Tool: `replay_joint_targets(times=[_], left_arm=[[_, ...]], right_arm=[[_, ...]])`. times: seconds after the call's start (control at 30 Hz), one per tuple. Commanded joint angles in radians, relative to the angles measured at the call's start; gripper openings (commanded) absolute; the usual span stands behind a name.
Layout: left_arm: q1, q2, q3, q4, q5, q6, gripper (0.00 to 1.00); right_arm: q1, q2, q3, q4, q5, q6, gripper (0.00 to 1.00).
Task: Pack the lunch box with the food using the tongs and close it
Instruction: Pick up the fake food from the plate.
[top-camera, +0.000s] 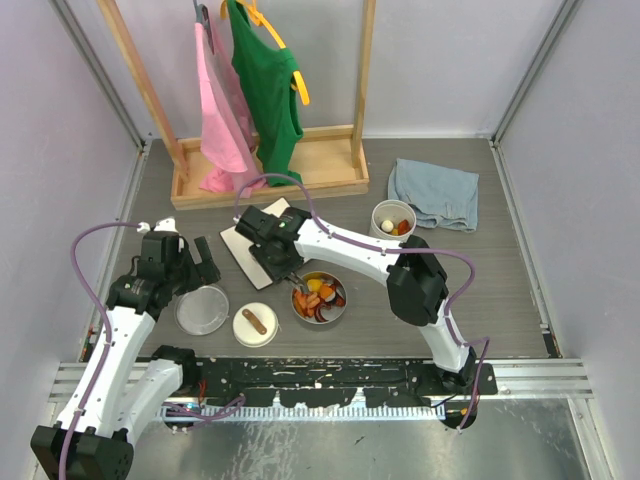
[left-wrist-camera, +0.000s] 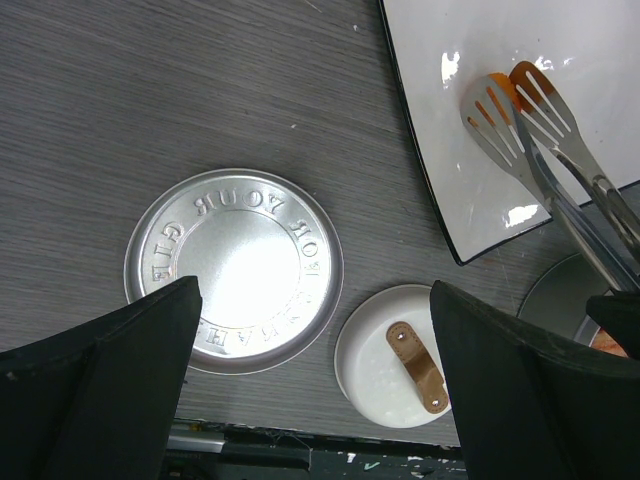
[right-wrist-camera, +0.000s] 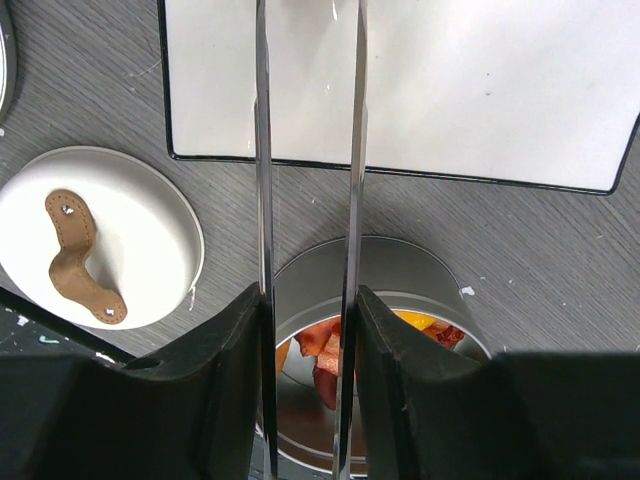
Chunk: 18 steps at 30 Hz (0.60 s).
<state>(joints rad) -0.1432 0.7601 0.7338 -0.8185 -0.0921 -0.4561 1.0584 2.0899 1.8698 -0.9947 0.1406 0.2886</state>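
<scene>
Right pincer (right-wrist-camera: 307, 330) grips tongs (right-wrist-camera: 262, 150) reaching over white plate (right-wrist-camera: 450, 90); left pincer (left-wrist-camera: 315, 325) gapes empty above disc lid (left-wrist-camera: 235, 265), a seemingly strap-handled white lid (left-wrist-camera: 385, 365) beside.

A white square plate (right-wrist-camera: 480, 90) with a thin dark rim lies flat on the grey wood-grain table (top-camera: 520, 280), just beyond the right claw (right-wrist-camera: 307, 300). Its glossy face is bare where it shows. Far past the claw, against the back wall, stands a wooden rack (top-camera: 300, 160). A pink garment (top-camera: 222, 110) and a green garment (top-camera: 268, 90) hang from it side by side, the green one on an orange hanger (top-camera: 298, 85). Well off to the claw's right, a blue-grey cloth (top-camera: 435, 193) lies crumpled. A metal rail (top-camera: 540, 375) runs along the near table edge, behind the claw.
</scene>
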Motion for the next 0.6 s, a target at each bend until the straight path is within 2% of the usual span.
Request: replay_joint_targets(times=[0.0,0.3,0.57], left_arm=[[0.004,-0.004,0.004,0.048,0.000,0.006,0.98],[0.004,-0.007,0.004,0.047,-0.005,0.006,0.98],[0.004,-0.005,0.004,0.046,-0.003,0.007,0.98]], right_arm=[[-0.001,-0.060,0.009,0.041,0.044,0.002,0.39],[-0.003,-0.120,-0.032,0.050,0.058,0.014,0.37],[-0.004,-0.248,-0.132,0.068,0.059,0.051,0.37]])
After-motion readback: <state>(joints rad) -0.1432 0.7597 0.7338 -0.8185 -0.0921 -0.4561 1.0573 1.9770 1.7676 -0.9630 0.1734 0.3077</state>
